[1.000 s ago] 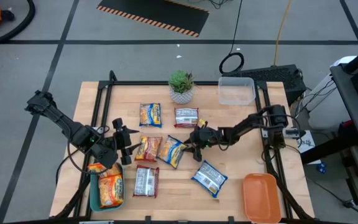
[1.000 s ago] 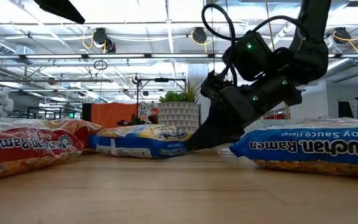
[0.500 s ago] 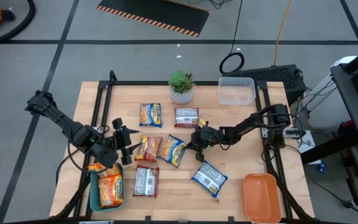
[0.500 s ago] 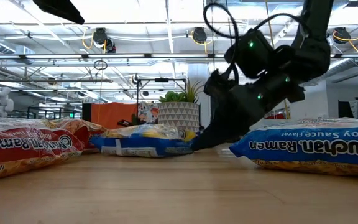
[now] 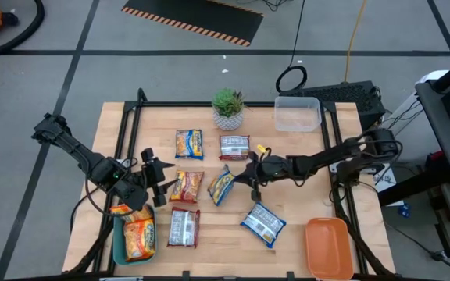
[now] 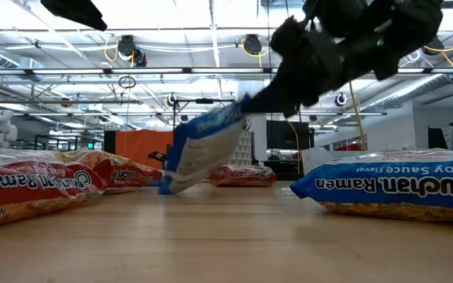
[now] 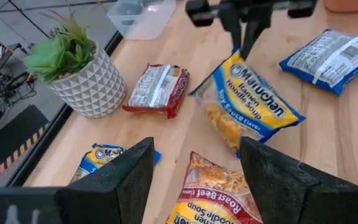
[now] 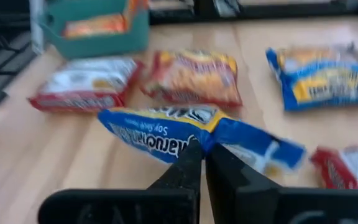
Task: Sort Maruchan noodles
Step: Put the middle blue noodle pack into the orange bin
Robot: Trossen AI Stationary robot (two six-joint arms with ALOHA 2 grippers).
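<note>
Since the yellow-and-blue packet (image 5: 222, 186) hangs from one edge, its long axis sloping down toward the left arm, my right gripper (image 5: 250, 176) pinches it above mid-table (orange tray (image 5: 329, 246) well off to the right); left gripper (image 5: 156, 173) waits, fingers spread.

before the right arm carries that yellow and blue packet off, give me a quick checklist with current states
1. Grip: right gripper is shut on one edge of the yellow-and-blue packet - ok, though only an edge pinch.
2. Lift: the low view shows the packet hanging tilted with its lower corner at or near the table - cannot tell if fully clear.
3. Neighbours: the roast beef packet lies close beside it; touching or not - cannot tell.
4. Left gripper: open, parked by the teal tray, away from the carried packet - ok.
5. Orange tray: nothing in it - ok.
6. Teal tray: already holds orange packets - ok.
</note>
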